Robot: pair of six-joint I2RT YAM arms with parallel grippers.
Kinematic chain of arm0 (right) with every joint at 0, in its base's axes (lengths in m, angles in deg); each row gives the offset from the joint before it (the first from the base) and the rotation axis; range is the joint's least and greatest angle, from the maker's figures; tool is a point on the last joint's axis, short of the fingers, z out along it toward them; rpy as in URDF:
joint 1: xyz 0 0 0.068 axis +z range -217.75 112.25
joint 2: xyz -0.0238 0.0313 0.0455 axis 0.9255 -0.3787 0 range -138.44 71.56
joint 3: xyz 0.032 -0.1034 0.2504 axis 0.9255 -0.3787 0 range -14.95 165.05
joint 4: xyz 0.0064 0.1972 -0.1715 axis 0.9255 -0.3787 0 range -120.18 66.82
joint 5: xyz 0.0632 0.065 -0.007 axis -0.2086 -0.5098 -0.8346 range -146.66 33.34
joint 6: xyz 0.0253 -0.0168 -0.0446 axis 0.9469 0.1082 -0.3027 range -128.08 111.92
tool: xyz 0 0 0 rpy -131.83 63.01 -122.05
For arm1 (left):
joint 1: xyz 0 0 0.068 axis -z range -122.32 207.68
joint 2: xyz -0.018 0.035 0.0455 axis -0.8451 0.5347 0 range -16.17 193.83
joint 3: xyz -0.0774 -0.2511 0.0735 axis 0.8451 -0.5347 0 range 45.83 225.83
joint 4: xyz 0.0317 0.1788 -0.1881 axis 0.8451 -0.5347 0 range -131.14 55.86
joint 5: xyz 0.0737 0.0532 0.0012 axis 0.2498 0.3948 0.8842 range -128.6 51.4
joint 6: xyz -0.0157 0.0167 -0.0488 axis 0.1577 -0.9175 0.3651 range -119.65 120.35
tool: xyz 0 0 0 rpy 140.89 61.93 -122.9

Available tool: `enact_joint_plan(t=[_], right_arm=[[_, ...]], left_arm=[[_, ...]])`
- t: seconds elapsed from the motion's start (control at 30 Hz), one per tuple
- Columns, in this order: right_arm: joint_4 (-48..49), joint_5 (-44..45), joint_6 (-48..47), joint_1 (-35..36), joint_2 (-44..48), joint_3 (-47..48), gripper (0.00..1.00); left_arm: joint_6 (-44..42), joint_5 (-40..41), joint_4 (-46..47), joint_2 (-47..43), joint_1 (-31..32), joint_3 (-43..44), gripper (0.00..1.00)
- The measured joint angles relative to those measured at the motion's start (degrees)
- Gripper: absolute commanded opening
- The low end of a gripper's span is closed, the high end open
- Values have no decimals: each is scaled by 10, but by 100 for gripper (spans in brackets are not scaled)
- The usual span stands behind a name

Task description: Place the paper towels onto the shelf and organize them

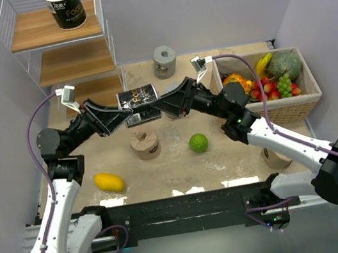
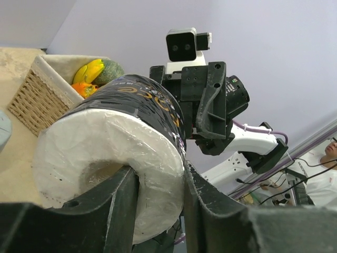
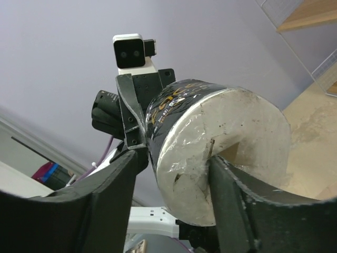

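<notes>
One black roll (image 1: 65, 7) stands on the shelf (image 1: 30, 34), upper left; a second black roll (image 1: 140, 95) hangs mid-frame, clamped by the left gripper (image 2: 158, 184), the right gripper (image 3: 174, 168) astride it, grip unclear; grey roll (image 1: 164, 61) and tan rolls (image 1: 145, 145) lie on the table (image 1: 176, 170)

Shelf-top black roll (image 1: 65, 7) — "Foo" in white; held roll (image 1: 140, 97) — lettering reads "Foo"

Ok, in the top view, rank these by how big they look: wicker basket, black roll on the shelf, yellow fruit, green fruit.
1. wicker basket
2. black roll on the shelf, though it sits nearer the camera, which flatters it
3. yellow fruit
4. green fruit, clearly smallest
</notes>
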Motion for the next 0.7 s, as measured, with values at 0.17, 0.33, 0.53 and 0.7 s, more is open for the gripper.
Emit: enact_joint_plan(t=[0.17,0.33,0.53,0.7], right_arm=[[-41,18,-25,2,21,2,99],[-127,68,-67,2,86,3,99],[-239,145,-119,2,184,3,99],[-302,178,-160,2,232,9,99]], left_arm=[[-44,7,-76,-1,0,36,32],[-162,76,-269,2,1,168,33],[-321,283,-501,28,2,370,34],[-412,453,-623,109,2,542,35]])
